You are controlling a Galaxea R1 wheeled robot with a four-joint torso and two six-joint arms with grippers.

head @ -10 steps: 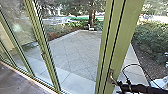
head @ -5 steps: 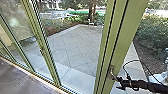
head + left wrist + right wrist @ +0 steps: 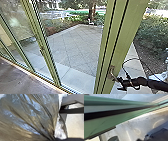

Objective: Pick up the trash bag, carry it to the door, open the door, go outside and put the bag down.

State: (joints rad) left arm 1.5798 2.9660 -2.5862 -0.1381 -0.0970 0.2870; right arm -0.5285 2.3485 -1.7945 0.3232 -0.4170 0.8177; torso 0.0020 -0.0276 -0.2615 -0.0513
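The glass door's wide green frame [image 3: 117, 37] stands right of centre in the head view, with a metal handle [image 3: 111, 73] low on it. My right gripper [image 3: 119, 82] is at that handle, its arm coming in from the lower right; whether it grips the handle is unclear. In the left wrist view the shiny dark trash bag [image 3: 31, 115] appears large, its folds drawn together at my left gripper [image 3: 53, 138], which is shut on it. A pale crumpled part of plastic [image 3: 60, 130] lies beside the folds. The green door frame [image 3: 111, 117] crosses the right wrist view.
More green-framed glass panels [image 3: 41, 50] run along the left, above the indoor floor [image 3: 17, 80]. Beyond the glass lies a paved yard [image 3: 75, 47], bordered by bushes [image 3: 152, 32] on the right. A thin black cable [image 3: 130, 59] loops above my right arm.
The head camera has tipped and shifted slightly, so the whole scene sits a little differently. My right gripper stays at the handle throughout.
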